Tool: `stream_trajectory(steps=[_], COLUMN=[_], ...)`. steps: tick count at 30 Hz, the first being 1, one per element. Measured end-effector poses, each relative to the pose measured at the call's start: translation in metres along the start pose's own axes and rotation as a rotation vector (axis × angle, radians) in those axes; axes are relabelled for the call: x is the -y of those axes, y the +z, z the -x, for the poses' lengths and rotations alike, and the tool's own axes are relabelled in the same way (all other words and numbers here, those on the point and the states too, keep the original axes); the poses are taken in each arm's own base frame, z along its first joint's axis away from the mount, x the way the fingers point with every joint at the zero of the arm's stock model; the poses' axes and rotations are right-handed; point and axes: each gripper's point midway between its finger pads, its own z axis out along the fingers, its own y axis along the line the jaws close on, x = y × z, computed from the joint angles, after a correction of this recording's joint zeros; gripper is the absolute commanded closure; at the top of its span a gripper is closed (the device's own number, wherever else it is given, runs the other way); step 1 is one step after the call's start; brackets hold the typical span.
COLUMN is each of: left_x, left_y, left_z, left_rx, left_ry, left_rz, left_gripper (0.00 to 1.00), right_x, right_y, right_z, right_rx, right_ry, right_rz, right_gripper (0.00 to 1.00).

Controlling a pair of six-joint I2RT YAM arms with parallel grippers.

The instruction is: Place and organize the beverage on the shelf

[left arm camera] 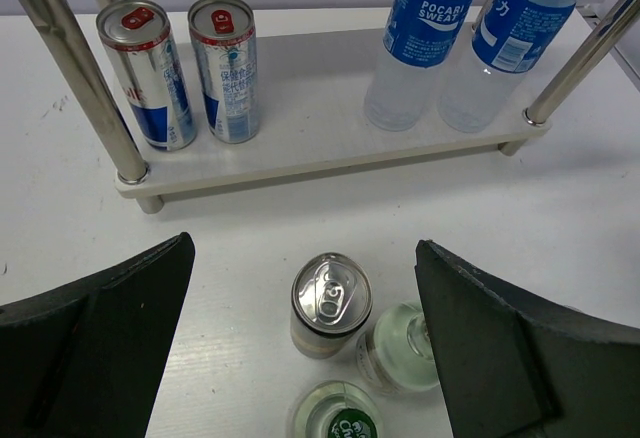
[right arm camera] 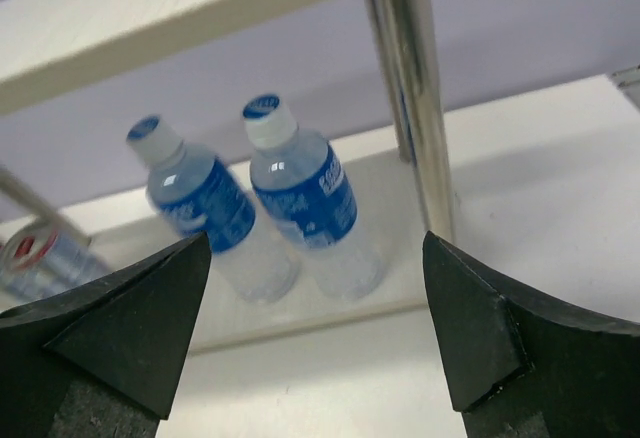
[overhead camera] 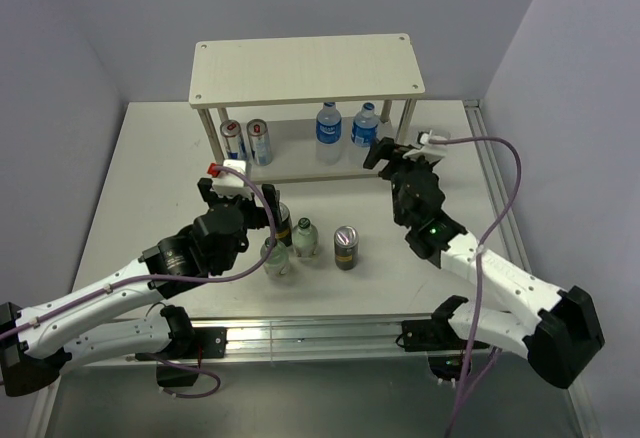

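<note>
The shelf stands at the back of the table. Its lower board holds two cans on the left and two blue-labelled water bottles on the right; the bottles also show in the right wrist view. On the table stand a can, a clear bottle, a green-capped bottle and another can. My left gripper is open and empty above this group. My right gripper is open and empty, facing the bottles near the shelf's right front leg.
The shelf's metal legs stand at the corners of the lower board. The shelf's top board is bare. A metal rail runs along the table's near edge, and grey walls close in behind and on both sides.
</note>
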Motion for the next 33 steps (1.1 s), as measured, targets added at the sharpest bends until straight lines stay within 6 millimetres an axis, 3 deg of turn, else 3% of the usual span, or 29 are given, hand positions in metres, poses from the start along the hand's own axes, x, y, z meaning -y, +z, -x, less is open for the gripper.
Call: stream_trajectory(steps=[4,8,14,17,22,27,33], left_x=[-0.001,-0.001,0.0,0.0,0.0,0.001,0.002], left_y=[-0.001,-0.002,-0.003,-0.002,0.0,0.001,0.007], left_z=[0.001,0.003,0.003,0.003,0.003,0.001,-0.003], left_rx=[0.002,0.006,0.004,0.002,-0.003,-0.01,-0.024], left_ry=[-0.003,-0.01,-0.013,-0.015,-0.02,-0.024,-0.027], left_rz=[0.0,-0.007,-0.018,-0.021,-0.028,-0.035,-0.031], left_gripper=[0.01,0.01,0.01,0.01,0.01,0.01,0.01], right_x=[-0.01,-0.04,-0.056,-0.053,-0.027,-0.02,-0.007], right_y=[-0.042,-0.103,-0.193,-0.225,-0.237,-0.233,-0.207], right_z=[-0.012,-0.031,-0.088,-0.118,-0.164,-0.173,-0.193], right_rx=[-0.057,-0.161,-0.382,-0.47,-0.528,-0.522,-0.502], right_ry=[0.009,0.038,-0.043,-0.114,-0.238,-0.22,-0.199], right_rz=[0.068,0.224,0.356,0.357,0.239,0.181,0.122], right_gripper=[0.06,0.01,0.0,0.0,0.0,0.0,0.0])
